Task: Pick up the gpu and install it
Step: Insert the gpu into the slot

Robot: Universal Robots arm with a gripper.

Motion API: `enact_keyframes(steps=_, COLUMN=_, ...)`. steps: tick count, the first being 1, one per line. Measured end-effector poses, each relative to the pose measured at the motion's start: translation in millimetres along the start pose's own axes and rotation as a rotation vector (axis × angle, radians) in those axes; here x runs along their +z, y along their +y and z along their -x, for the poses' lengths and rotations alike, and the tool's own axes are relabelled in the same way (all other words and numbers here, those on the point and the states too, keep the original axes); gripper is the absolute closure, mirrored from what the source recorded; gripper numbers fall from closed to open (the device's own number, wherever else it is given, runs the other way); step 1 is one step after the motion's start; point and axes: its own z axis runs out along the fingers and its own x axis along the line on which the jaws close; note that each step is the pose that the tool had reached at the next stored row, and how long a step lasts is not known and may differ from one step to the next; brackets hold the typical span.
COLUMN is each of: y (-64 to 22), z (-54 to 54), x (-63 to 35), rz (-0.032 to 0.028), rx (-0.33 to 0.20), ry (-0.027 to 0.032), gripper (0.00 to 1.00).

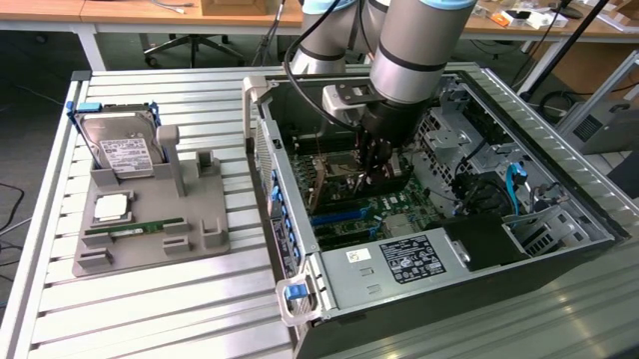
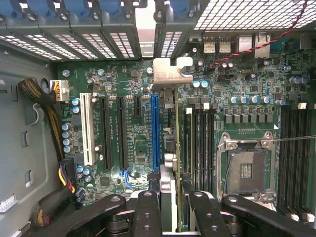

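Note:
The gpu [image 2: 176, 129] shows edge-on in the wrist view as a thin green line, with its silver bracket [image 2: 170, 74] at the far end near the case's rear wall. My gripper [image 2: 176, 213] is shut on it, a black finger [image 2: 148, 212] on each side. The card hangs over the motherboard [image 2: 138, 148], between the blue slot [image 2: 156, 133] and the black memory slots. In the exterior view my gripper [image 1: 384, 166] reaches down inside the open computer case [image 1: 299, 224], and the gpu [image 1: 390, 179] is a dark shape below the fingers, just above the board.
Beside the case, a grey fixture [image 1: 150, 232] holds a silver hard drive [image 1: 120, 149], a square chip [image 1: 112, 208] and a slim memory stick [image 1: 135, 226]. Inside the case are the power supply [image 1: 405, 262], the bare CPU socket [image 2: 247, 168], a white slot [image 2: 89, 128] and cable bundles [image 2: 54, 123].

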Motion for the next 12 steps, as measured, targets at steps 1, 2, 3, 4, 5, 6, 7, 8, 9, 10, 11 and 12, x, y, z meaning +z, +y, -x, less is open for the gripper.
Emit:
enact_keyframes(steps=1, y=0.0, z=0.0, x=0.1, rz=0.0000, rx=0.000, ry=0.0000, gripper=0.73)
enact_keyframes(steps=2, y=0.0, z=-0.1, x=0.2, rz=0.0000, rx=0.000, ry=0.0000, gripper=0.73)
enact_keyframes(steps=3, y=0.1, z=-0.1, x=0.4, rz=0.0000, rx=0.000, ry=-0.0001, gripper=0.73)
enact_keyframes(steps=4, y=0.1, z=-0.1, x=0.6, rz=0.0000, rx=0.000, ry=0.0000, gripper=0.73)
enact_keyframes(steps=5, y=0.2, z=-0.2, x=1.0, rz=0.0000, rx=0.000, ry=0.0000, gripper=0.73)
enact_keyframes(steps=6, y=0.2, z=-0.4, x=1.4, rz=0.0000, rx=0.000, ry=0.0000, gripper=0.73)
enact_keyframes(steps=7, y=0.2, z=-0.4, x=1.5, rz=0.0000, rx=0.000, ry=0.0000, gripper=0.73)
enact_keyframes(steps=8, y=0.2, z=-0.4, x=1.6, rz=0.0000, rx=0.000, ry=0.0000, gripper=0.73)
enact_keyframes(steps=9, y=0.2, z=-0.5, x=1.9, rz=0.0000, rx=0.000, ry=0.0000, gripper=0.73)
enact_keyframes(steps=10, y=0.2, z=-0.6, x=2.0, rz=0.0000, rx=0.000, ry=0.0000, gripper=0.73)
enact_keyframes(steps=11, y=0.2, z=-0.9, x=3.0, rz=0.0000, rx=0.000, ry=0.0000, gripper=0.73)
enact_keyframes(steps=12, y=0.3, z=-1.2, x=4.0, rz=0.0000, rx=0.000, ry=0.0000, gripper=0.73)
